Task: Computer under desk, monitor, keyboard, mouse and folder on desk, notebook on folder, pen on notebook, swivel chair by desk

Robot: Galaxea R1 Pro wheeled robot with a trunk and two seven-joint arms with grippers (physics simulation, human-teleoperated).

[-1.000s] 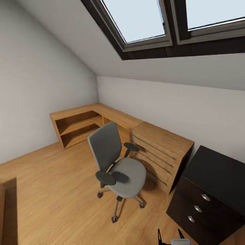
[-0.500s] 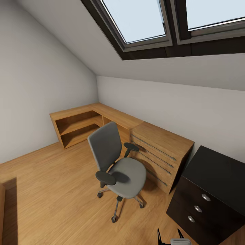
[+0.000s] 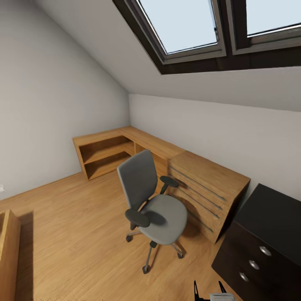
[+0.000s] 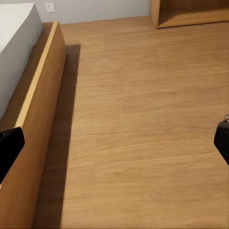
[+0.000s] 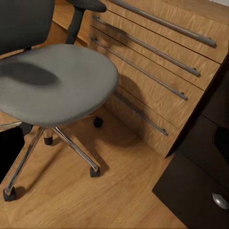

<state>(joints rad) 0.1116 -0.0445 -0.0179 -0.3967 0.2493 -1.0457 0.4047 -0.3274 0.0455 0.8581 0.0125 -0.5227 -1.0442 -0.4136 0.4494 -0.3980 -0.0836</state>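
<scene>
Bright, even daylight falls from the skylights [image 3: 217, 29], soft shadows pool under the swivel chair [image 3: 152, 205] and beside the bed frame [image 4: 36, 138] (renders sharp, edges wide-angle stretched).

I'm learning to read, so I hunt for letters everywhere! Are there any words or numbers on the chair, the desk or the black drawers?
None: no words, numbers, labels or signs can be read.
The swivel chair is plain grey.
The desk is bare wood.
The black cabinet shows round knobs, no writing.
</scene>
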